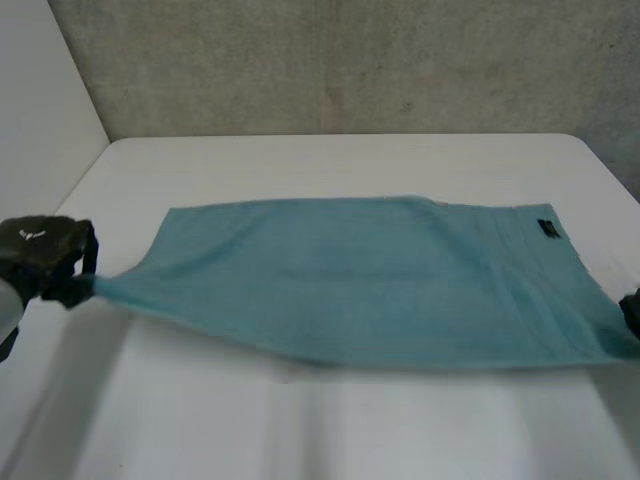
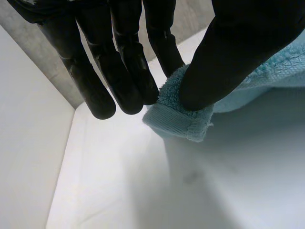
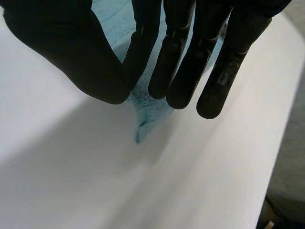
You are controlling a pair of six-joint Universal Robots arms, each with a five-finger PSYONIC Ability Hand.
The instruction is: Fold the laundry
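Observation:
A teal towel [image 1: 370, 280] is stretched wide across the white table [image 1: 330, 160], its near edge lifted off the surface. My left hand [image 1: 45, 258] pinches the towel's near left corner [image 2: 178, 119] between thumb and fingers, at the table's left side. At the table's right side my right hand [image 1: 631, 312] pinches the near right corner [image 3: 143, 112] the same way, a small tip of cloth poking out below the thumb. A dark label [image 1: 547, 228] sits near the towel's far right corner.
A grey concrete wall [image 1: 350, 60] runs behind the table and a white panel [image 1: 40, 110] stands at its left side. Bare tabletop lies in front of the towel and behind it.

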